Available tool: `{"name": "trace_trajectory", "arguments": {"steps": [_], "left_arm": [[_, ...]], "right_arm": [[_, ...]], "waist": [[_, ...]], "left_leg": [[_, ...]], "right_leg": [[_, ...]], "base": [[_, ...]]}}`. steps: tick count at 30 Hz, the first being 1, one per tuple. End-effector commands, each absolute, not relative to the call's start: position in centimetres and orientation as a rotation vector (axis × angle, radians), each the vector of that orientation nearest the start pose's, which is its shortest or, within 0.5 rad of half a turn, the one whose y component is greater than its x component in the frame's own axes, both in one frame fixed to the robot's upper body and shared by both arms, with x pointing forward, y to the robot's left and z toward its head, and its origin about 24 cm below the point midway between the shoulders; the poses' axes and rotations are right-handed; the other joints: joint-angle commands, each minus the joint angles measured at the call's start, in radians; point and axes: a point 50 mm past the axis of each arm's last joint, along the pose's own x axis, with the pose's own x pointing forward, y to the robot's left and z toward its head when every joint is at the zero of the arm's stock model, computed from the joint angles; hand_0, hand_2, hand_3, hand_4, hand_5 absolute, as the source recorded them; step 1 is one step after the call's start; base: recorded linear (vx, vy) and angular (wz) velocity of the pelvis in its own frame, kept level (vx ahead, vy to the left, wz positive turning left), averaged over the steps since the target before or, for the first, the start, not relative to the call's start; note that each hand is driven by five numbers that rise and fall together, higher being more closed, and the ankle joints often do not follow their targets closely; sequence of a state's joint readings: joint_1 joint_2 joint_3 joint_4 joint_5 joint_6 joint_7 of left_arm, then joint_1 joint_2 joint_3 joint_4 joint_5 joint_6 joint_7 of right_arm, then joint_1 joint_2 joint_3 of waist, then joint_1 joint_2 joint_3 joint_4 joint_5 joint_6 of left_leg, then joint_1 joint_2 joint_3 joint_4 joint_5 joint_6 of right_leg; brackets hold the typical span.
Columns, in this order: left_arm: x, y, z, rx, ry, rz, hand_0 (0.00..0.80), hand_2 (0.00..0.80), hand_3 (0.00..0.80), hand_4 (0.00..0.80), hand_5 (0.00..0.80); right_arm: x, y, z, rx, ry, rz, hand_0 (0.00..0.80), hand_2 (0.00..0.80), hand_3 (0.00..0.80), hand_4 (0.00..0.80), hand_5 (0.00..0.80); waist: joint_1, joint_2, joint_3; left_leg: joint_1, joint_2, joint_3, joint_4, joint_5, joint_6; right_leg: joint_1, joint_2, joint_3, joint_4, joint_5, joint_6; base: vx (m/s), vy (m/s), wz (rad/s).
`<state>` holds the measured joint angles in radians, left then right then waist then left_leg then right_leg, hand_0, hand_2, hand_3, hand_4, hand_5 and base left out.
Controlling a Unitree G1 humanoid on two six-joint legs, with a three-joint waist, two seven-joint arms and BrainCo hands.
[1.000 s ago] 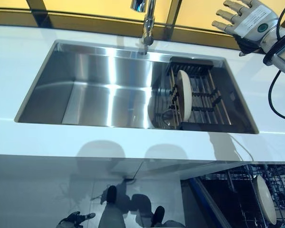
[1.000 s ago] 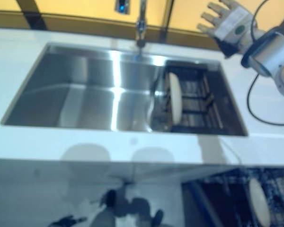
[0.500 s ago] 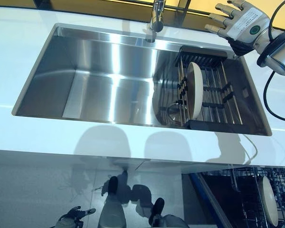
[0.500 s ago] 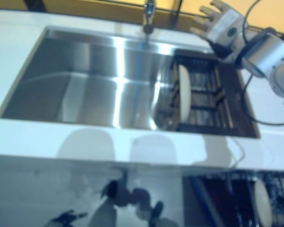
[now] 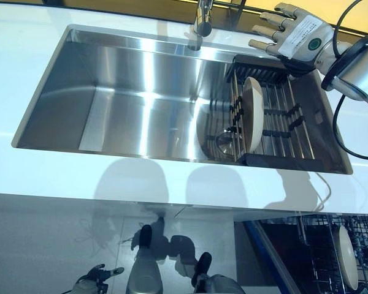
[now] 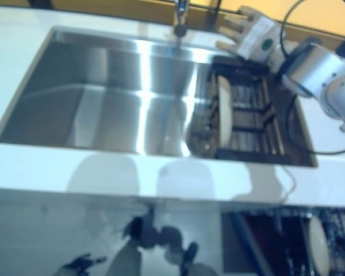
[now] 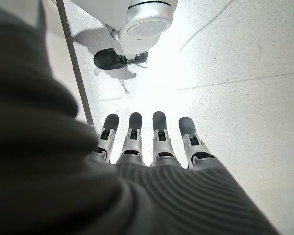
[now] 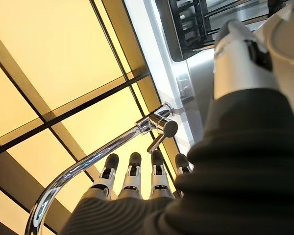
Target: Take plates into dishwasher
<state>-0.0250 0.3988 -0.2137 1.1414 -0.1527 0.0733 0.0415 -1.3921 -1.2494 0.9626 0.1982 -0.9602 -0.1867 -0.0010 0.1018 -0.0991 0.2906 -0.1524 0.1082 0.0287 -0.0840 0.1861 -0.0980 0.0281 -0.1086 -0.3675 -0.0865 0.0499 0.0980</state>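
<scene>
One cream plate [image 5: 253, 114] stands on edge in a dark dish rack [image 5: 281, 122] at the right end of the steel sink [image 5: 129, 104]. My right hand [image 5: 292, 38] is open, fingers spread, and hovers over the back edge of the rack, just above and behind the plate, touching nothing. In the right wrist view its fingers [image 8: 132, 176] are straight beside the faucet [image 8: 157, 125]. A second plate [image 5: 347, 258] stands in the dishwasher rack [image 5: 322, 257] at the lower right. My left hand [image 7: 159, 147] hangs low over the floor, fingers straight, empty.
The faucet [image 5: 201, 19] rises at the sink's back edge, just left of my right hand. A white counter [image 5: 172, 179] surrounds the sink. The open dishwasher sits below the counter at the right, with wire tines around its plate.
My right hand has moved left and down from above the counter's back right corner to over the rack's back edge. The camera has tilted, shifting the whole scene.
</scene>
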Motion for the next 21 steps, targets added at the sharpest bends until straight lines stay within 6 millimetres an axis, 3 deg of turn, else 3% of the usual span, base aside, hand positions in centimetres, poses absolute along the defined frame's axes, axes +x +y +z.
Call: {"name": "trace_trajectory", "arguments": {"steps": [1, 21], "left_arm": [[11.5, 29.7, -13.3, 0.371, 1.165, 0.219, 0.000, 0.000, 0.000, 0.000, 0.000], [11.6, 29.7, -13.2, 0.373, 1.160, 0.218, 0.000, 0.000, 0.000, 0.000, 0.000]], "right_arm": [[32.2, -18.3, 36.6, -2.480, -0.793, -0.113, 0.000, 0.000, 0.000, 0.000, 0.000], [32.1, -17.7, 35.0, -2.435, -0.795, 0.022, 0.000, 0.000, 0.000, 0.000, 0.000]], "waist": [[0.014, -0.037, 0.003], [0.014, -0.037, 0.001]], "left_leg": [[0.029, -0.022, 0.080, -0.003, -0.061, 0.007], [0.031, -0.023, 0.082, -0.003, -0.062, 0.007]], "right_leg": [[-0.021, 0.005, 0.022, 0.020, 0.007, 0.020], [-0.022, 0.005, 0.021, 0.020, 0.007, 0.020]], "base": [[0.000, 0.000, 0.00], [0.000, 0.000, 0.00]]}}
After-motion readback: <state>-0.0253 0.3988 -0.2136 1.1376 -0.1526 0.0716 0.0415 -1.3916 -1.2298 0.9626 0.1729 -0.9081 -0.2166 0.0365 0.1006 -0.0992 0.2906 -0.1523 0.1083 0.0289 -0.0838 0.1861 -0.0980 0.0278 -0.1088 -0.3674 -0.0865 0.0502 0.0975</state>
